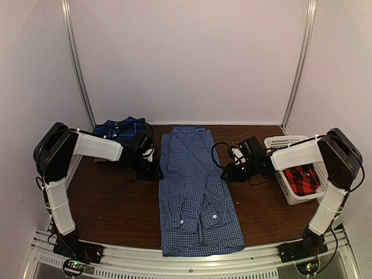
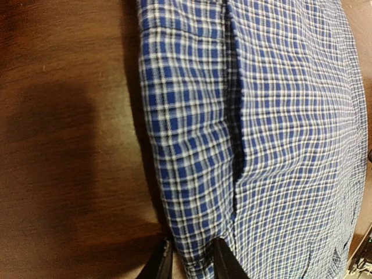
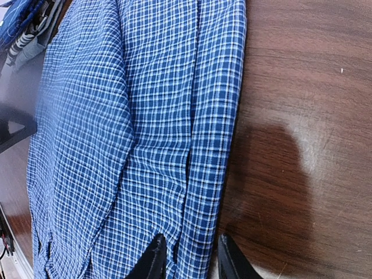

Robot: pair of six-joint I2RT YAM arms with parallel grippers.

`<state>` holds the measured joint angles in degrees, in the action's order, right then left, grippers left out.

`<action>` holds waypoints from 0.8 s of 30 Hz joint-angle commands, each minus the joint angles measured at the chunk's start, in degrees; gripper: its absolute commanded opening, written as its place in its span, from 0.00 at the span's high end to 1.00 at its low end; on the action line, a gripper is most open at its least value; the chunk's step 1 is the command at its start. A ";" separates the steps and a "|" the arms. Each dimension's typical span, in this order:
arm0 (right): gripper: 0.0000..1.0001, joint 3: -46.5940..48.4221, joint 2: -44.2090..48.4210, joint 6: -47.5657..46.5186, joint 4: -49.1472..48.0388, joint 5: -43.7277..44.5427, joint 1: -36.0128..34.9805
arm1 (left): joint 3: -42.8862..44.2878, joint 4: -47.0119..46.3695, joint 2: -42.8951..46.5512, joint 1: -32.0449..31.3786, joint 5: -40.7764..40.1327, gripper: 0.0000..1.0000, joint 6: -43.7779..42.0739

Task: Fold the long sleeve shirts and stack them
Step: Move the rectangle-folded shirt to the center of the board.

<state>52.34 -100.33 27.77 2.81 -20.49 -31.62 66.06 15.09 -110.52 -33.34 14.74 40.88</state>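
Observation:
The blue-and-white fine check shirt (image 1: 195, 192) lies flat lengthwise in the middle of the table, sleeves folded in over the body. My left gripper (image 1: 153, 170) is low at its left edge. In the left wrist view the folded edge (image 2: 192, 192) fills the narrow gap between the jaws of the left gripper (image 2: 193, 264). My right gripper (image 1: 228, 172) is at the shirt's right edge. In the right wrist view the right gripper (image 3: 190, 261) straddles that edge (image 3: 212, 174), with a wide stretch of table showing beside the cloth. The darker blue plaid shirt (image 1: 119, 128) lies folded at the back left.
A white slatted basket (image 1: 278, 142) stands at the right behind my right arm and holds the red-and-black plaid shirt (image 1: 302, 179). Brown tabletop (image 1: 110, 203) shows on both sides of the middle shirt. White walls close the back and sides.

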 commanded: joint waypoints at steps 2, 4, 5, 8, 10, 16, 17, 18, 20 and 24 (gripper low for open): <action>0.69 0.09 -1.71 -1.31 -0.56 1.54 0.28 | 3.15 1.32 -2.18 -0.32 -1.82 0.79 -0.98; 0.70 0.26 -2.45 -1.31 -0.92 1.21 0.33 | 3.96 1.91 -2.84 -0.32 -2.01 0.83 -0.87; 0.71 0.43 -2.76 -1.29 -1.08 1.08 0.33 | 4.32 1.94 -3.12 -0.32 -2.04 0.85 -0.90; 0.77 0.82 -3.73 -1.32 -1.69 0.65 0.49 | 5.91 2.57 -4.12 -0.32 -2.40 0.91 -0.89; 0.83 1.21 -4.48 -1.33 -1.98 0.29 0.76 | 7.10 3.35 -4.82 -0.32 -3.07 0.94 -0.92; 0.98 3.16 -6.48 -0.80 -2.69 0.06 1.82 | 11.89 5.41 -7.71 0.04 -5.07 0.96 -1.82; 0.98 3.91 -7.13 -0.79 -2.64 0.09 2.08 | 13.02 5.61 -8.41 0.38 -5.15 0.97 -1.98; 0.99 4.64 -7.75 -0.72 -2.68 0.03 2.47 | 14.09 5.83 -9.12 0.60 -5.19 0.97 -2.14; 0.99 6.33 -8.77 -0.63 -2.63 -0.25 3.14 | 17.01 6.42 -10.97 1.41 -5.48 0.98 -2.45; 0.99 9.71 -9.95 -1.00 -2.28 -0.69 3.49 | 21.48 7.29 -13.53 2.60 -4.89 0.97 -3.72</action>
<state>58.81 -109.10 27.16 0.80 -20.99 -28.69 83.40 21.74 -121.78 -32.34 10.76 39.29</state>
